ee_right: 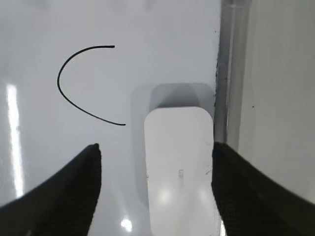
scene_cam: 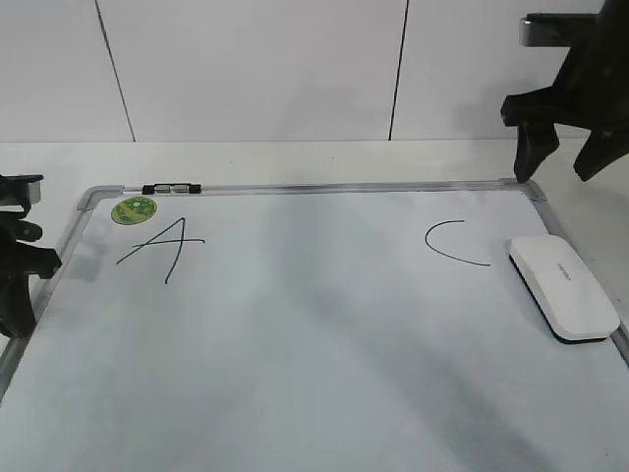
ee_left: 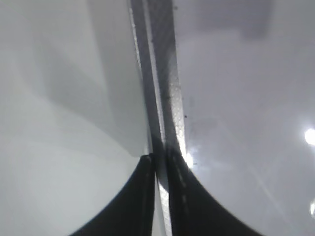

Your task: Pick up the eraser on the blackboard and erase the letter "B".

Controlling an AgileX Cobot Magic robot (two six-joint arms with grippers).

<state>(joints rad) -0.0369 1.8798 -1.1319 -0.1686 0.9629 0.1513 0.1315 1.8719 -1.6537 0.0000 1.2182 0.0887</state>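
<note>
The blackboard is a white board with a grey frame lying flat on the table. The white eraser lies at its right edge beside the letter "C". A slanted "A" is at the left. No letter "B" shows on the board. My right gripper is open and empty, high above the board's far right corner; in the right wrist view the eraser lies below, between its fingers. My left gripper is shut, over the board's left frame.
A round green sticker and a small black clip sit at the board's far left corner. A white wall stands behind the table. The board's middle shows no marks.
</note>
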